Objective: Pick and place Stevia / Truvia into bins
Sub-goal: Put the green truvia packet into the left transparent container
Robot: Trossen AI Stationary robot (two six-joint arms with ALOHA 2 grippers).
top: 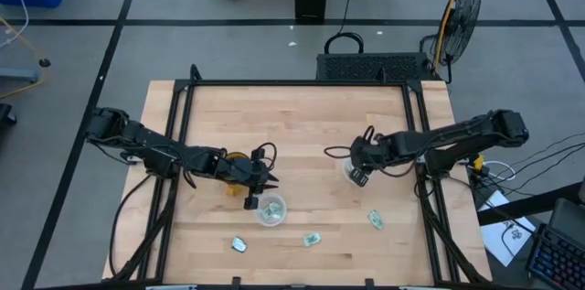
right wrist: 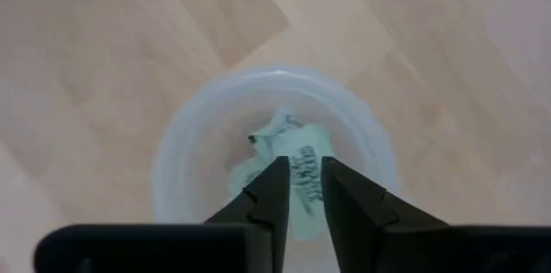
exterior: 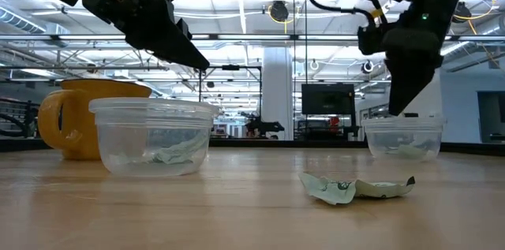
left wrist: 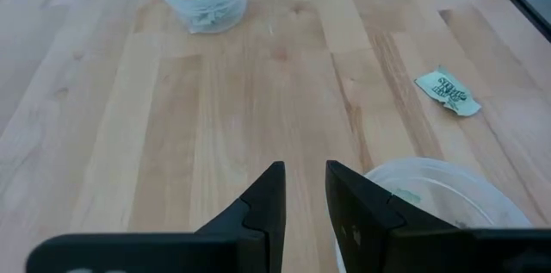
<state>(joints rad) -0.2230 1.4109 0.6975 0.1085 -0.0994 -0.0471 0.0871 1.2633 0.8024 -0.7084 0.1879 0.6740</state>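
Observation:
Three pale green and white sachets lie flat on the table near its near edge [top: 239, 245], [top: 313, 238], [top: 376, 220]; one looks crumpled in the low view [exterior: 355, 188]. Two clear cups stand upright, each with sachets at the bottom. My left gripper [top: 262, 187] hovers beside and above the left cup [top: 271, 209], its fingers a narrow gap apart [left wrist: 305, 189]. My right gripper [top: 357, 168] points down over the right cup [top: 355, 177], just above its rim [exterior: 406, 126]. It is also narrowly open [right wrist: 302, 174], with nothing seen between the fingers.
An amber mug [exterior: 79, 120] stands behind the left cup, mostly hidden under my left arm in the high view. A dark frame runs along the table's left, right and far edges [top: 292, 83]. Bare wood lies between the two cups and toward the far side.

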